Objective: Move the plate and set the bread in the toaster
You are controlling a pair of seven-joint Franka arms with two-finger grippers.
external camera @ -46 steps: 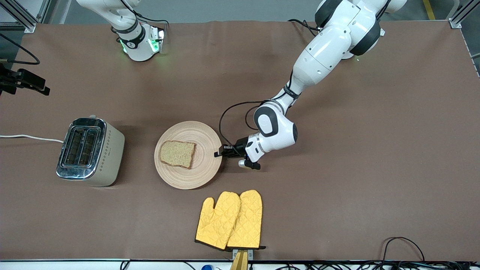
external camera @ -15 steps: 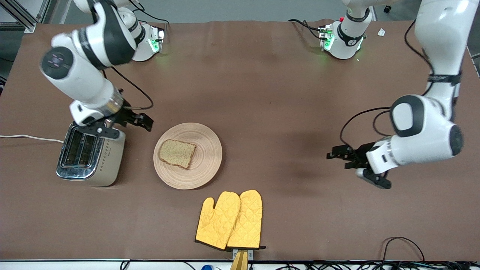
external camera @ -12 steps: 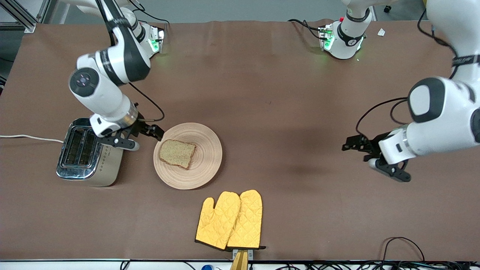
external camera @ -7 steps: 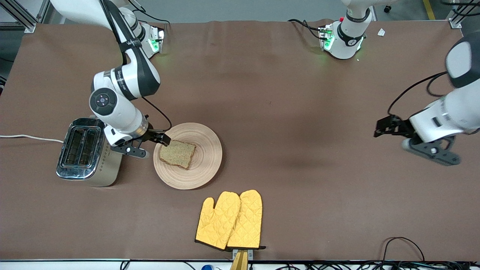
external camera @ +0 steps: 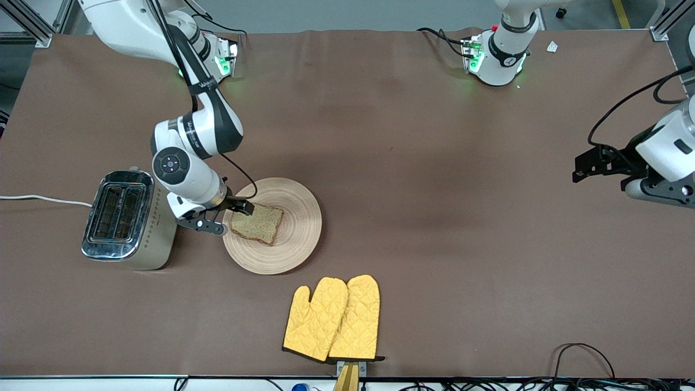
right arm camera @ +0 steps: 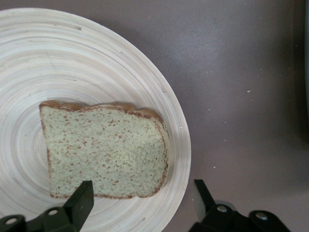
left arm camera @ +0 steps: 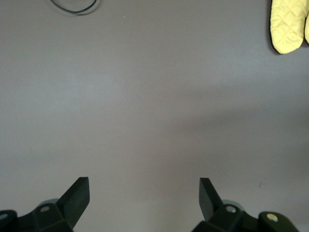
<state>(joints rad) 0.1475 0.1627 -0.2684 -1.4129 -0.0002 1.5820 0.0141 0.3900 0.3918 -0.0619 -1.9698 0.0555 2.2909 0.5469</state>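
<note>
The bread (external camera: 257, 222) lies flat on the plate (external camera: 296, 239), which sits on the brown bench (external camera: 412, 163) beside the toaster (external camera: 129, 219), with a pair of yellow mitts (external camera: 332, 318) nearer the front camera. The right gripper (external camera: 231, 214) hangs low over the plate's edge on the toaster side, its jaws spread wide with nothing between them, right at the edge of the bread. The left gripper (external camera: 597, 171) is up over bare bench at the left arm's end, well apart from the plate, and its jaws are spread wide too.

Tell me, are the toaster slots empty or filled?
Empty: both slots of the toaster look dark, and the bread lies on the plate.
</note>
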